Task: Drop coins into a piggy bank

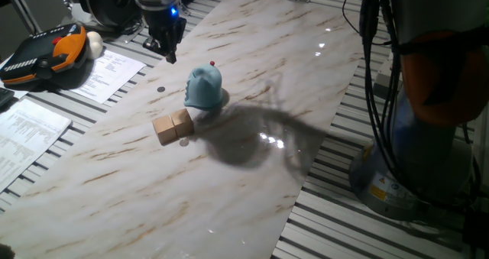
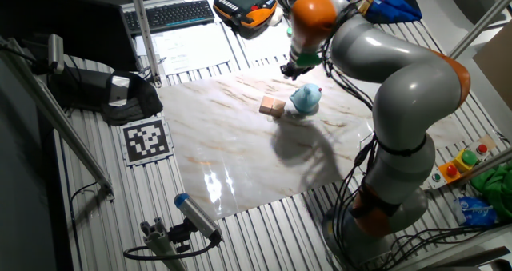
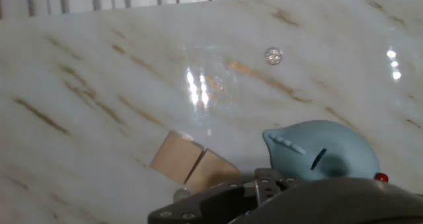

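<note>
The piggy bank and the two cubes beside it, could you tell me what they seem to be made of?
The piggy bank looks like matte light blue plastic or rubber: smooth, moulded, no shine. The cubes look like plain unfinished wood: tan and dull, though no grain is visible at this size.

The marble-patterned desk point(image 1: 252, 175) carries the light blue piggy bank point(image 1: 204, 89). Two tan wooden cubes point(image 1: 173, 126) sit just beside it; one coin point(image 1: 160, 90) lies apart, left of it.
</note>
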Action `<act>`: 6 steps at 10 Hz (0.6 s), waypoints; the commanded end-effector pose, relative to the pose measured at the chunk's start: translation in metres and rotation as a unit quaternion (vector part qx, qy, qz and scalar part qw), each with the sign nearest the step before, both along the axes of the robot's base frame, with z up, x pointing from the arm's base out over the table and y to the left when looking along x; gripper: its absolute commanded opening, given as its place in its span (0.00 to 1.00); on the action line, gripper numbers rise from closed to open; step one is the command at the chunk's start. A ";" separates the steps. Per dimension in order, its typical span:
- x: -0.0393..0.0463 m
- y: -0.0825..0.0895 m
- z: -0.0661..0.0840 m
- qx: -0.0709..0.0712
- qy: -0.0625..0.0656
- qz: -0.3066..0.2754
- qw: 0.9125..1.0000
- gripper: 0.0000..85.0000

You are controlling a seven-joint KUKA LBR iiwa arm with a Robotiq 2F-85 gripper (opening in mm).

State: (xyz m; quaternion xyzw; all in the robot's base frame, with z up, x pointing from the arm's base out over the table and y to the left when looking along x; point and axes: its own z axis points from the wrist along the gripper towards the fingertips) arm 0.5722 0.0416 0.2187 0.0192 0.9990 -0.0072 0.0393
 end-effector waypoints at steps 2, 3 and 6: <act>-0.0013 0.001 0.000 0.006 0.005 0.024 1.000 0.00; -0.0015 0.001 0.000 0.009 0.006 0.023 1.000 0.00; -0.0019 0.000 0.001 -0.006 0.013 0.009 1.000 0.00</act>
